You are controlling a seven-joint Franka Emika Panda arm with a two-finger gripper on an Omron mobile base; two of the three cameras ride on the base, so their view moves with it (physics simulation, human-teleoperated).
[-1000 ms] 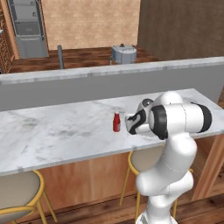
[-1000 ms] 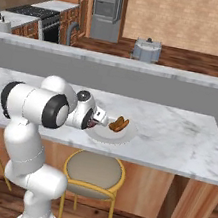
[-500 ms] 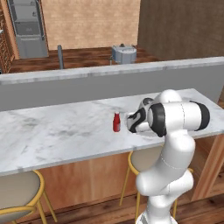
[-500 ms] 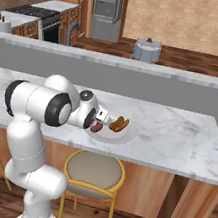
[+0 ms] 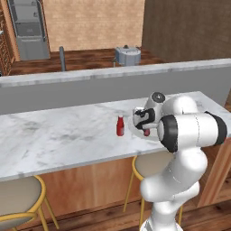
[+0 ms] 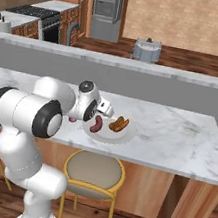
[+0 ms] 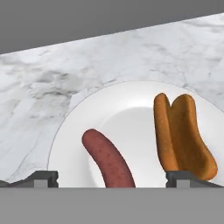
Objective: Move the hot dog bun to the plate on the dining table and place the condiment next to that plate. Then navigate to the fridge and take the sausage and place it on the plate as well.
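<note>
Inspection of the dining tabletop (image 6: 177,138): white marble with grey veining on a wood base, stools tucked beneath its near edge.

The plate (image 7: 131,109) sits flat on the tabletop. Two items lie on it, side by side and apart: the sausage (image 7: 107,159), dark red-brown, and the hot dog bun (image 7: 183,135), orange-brown with its split facing up. In the right base view the sausage (image 6: 96,124) lies nearer the arm and the bun (image 6: 119,124) on the far side of it, both within the plate's rim (image 6: 126,137).

The condiment (image 5: 120,126), a red bottle with a red cap, stands upright on the tabletop just beside the plate (image 5: 133,131), not touching it.

The fingers (image 7: 111,178) stand wide apart, low over the near edge of the plate. The sausage lies below their tips, clear of both, and nothing is held. In the left base view the hand (image 5: 143,121) hangs directly above the plate.

The fridge (image 6: 106,6), tall and grey, stands at the far wall, well away from the tabletop
</note>
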